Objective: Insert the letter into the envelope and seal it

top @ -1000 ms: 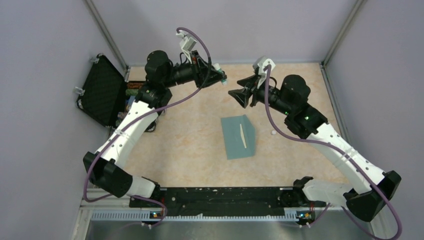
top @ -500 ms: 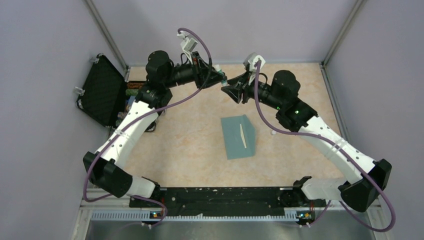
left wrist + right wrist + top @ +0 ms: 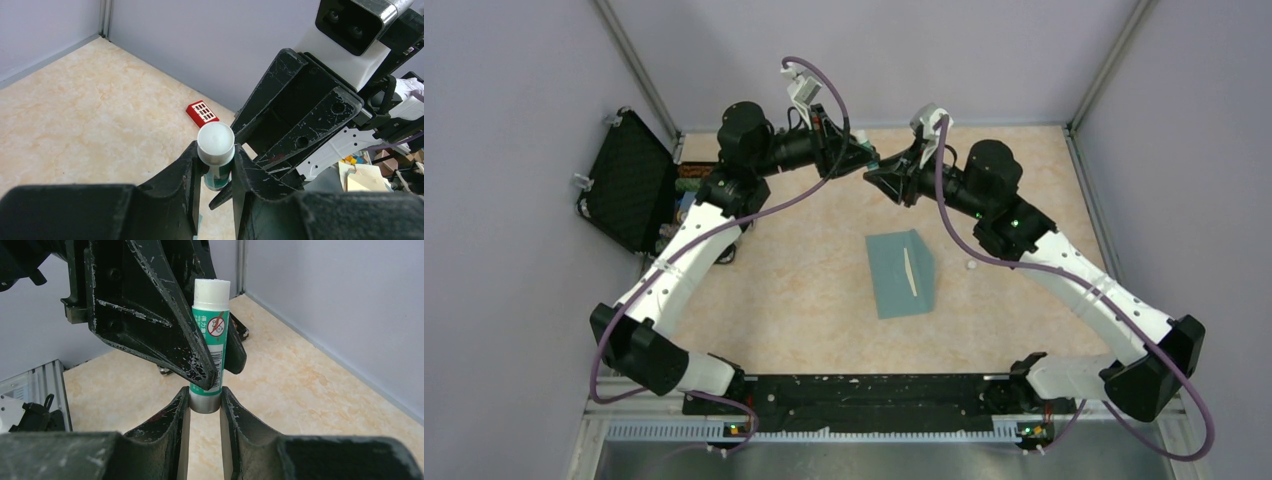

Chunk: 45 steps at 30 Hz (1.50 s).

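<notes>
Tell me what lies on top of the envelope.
Only a thin pale strip shows on the envelope. Its inside is covered, so its contents cannot be seen.

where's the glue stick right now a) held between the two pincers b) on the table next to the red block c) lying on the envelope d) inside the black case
a: the left pincer grips the glue stick around its green body and the right pincer closes on its grey end, both up and apart from the envelope.
</notes>
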Each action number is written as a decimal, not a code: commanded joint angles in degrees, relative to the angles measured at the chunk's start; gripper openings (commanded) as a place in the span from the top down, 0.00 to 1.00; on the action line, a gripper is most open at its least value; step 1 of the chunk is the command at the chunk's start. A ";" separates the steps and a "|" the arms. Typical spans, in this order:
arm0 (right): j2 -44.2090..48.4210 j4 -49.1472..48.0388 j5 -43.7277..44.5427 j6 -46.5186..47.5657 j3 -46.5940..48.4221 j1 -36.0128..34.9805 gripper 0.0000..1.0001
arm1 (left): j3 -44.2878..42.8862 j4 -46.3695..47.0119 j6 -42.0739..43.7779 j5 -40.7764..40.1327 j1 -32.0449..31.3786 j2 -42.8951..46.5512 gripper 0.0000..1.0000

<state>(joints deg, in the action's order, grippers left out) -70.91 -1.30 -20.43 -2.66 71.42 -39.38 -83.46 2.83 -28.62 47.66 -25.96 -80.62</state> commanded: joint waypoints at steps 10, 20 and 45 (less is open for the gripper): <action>-1.34 -4.85 -2.64 -4.47 4.12 -2.33 0.93 | -0.82 3.05 -0.01 -4.15 -1.84 -0.33 1.00; -1.87 -5.45 -2.92 -6.12 4.59 -2.35 0.91 | -0.13 4.11 -1.32 -6.97 -1.87 -1.54 1.00; 6.09 4.43 -0.41 -2.35 -2.12 1.81 0.50 | 0.75 5.97 1.08 -7.97 -1.68 0.86 1.00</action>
<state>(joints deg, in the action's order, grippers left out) -70.72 2.20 -20.91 -6.37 71.81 -38.33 -82.81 5.72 -30.61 40.91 -27.51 -82.11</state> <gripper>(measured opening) 0.477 0.295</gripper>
